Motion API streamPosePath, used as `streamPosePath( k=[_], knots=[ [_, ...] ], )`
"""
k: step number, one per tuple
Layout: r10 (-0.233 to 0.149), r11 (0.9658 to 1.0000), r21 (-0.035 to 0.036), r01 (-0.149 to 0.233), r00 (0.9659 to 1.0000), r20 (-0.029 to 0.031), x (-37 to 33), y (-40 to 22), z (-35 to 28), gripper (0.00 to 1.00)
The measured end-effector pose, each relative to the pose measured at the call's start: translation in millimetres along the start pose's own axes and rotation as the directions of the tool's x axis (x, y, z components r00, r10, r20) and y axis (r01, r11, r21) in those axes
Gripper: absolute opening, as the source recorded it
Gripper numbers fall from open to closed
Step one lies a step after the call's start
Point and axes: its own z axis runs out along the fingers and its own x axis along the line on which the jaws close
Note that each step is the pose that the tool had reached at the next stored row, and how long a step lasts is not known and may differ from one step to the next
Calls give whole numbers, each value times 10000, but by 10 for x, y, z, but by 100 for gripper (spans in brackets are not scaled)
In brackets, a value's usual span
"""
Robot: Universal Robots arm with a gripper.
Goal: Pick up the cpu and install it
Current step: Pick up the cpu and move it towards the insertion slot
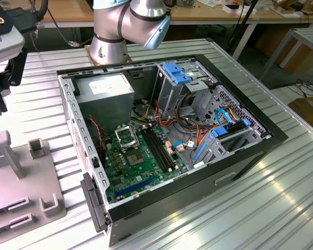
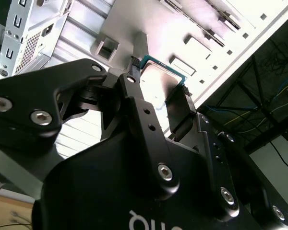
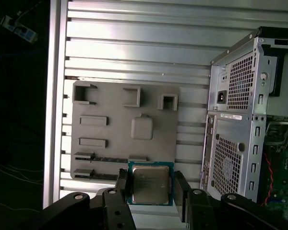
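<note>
One robot arm, with one gripper of two fingers. One square silver chip. One open computer case, one grey power-supply box inside it. One grey parts tray. One ribbed metal counter.

The cpu, a small, thin, flat square chip with a plain silver-grey metal top framed by a narrow teal-green board edge, sits clamped by two opposite sides between the black fingers of the gripper. It hangs above one edge of the flat grey holder plate, beside its long slots.
</note>
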Motion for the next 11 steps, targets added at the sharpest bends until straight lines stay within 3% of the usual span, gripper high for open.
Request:
streamPosePath(
  k=[11],
  knots=[
    [-2,10000,0,2,10000,-1,-40,-3,-2,47]
  ],
)
